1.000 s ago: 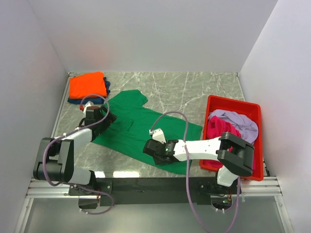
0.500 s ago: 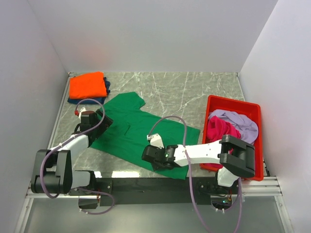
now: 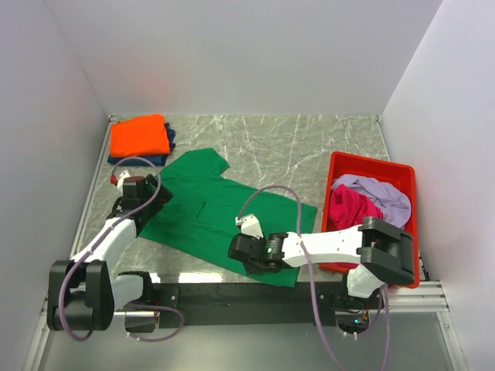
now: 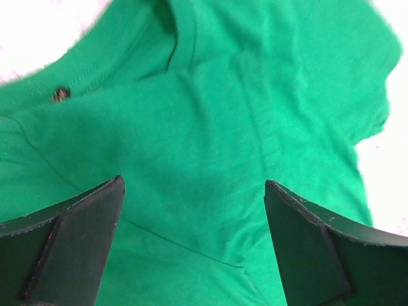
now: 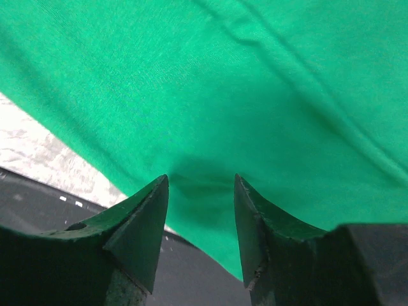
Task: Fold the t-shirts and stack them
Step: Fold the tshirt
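Marble table (image 3: 309,147) holds five shirts (image 3: 139,135); over the one green shirt (image 3: 209,209), left claw (image 4: 194,210) gapes, right claw (image 5: 201,185) narrower, grip unclear.

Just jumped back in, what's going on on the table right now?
Both arms are over the green shirt, which is flat on the table with its near side folded in. The left gripper hangs open above its collar end. The right gripper sits open at the near hem. Neither seems to be gripping cloth. An orange shirt lies folded on a navy one in the far left corner. The magenta and lilac shirts lie crumpled in the red bin.
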`<action>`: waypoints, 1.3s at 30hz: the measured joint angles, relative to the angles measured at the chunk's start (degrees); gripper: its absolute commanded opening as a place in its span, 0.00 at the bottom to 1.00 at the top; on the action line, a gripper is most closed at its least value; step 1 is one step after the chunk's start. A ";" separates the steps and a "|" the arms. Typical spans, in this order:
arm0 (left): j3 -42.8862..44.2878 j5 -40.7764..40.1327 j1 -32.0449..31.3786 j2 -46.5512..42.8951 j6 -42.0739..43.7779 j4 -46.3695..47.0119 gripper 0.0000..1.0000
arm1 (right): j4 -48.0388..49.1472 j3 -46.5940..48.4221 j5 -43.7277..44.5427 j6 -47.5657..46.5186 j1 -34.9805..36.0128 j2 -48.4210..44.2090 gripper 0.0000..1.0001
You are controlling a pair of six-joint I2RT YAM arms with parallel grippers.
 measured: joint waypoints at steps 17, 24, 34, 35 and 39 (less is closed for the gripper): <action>39.47 -11.65 -11.56 22.84 4.52 -7.52 0.97 | -1.68 1.31 3.19 -11.13 -29.70 -14.45 0.57; 56.74 -13.97 -17.81 40.96 7.91 -11.58 0.97 | -1.31 1.31 2.16 -15.43 -41.35 -9.64 0.57; 64.52 -14.25 -21.07 48.39 9.73 -15.85 0.97 | -1.62 1.31 0.98 -17.79 -48.52 -4.61 0.57; 65.99 -14.51 -21.07 49.22 9.97 -16.28 0.97 | -1.51 1.31 0.79 -17.92 -49.09 -3.56 0.57; 70.66 -15.17 -21.07 52.17 10.95 -16.76 0.97 | -1.40 2.34 0.13 -18.21 -50.27 0.92 0.57</action>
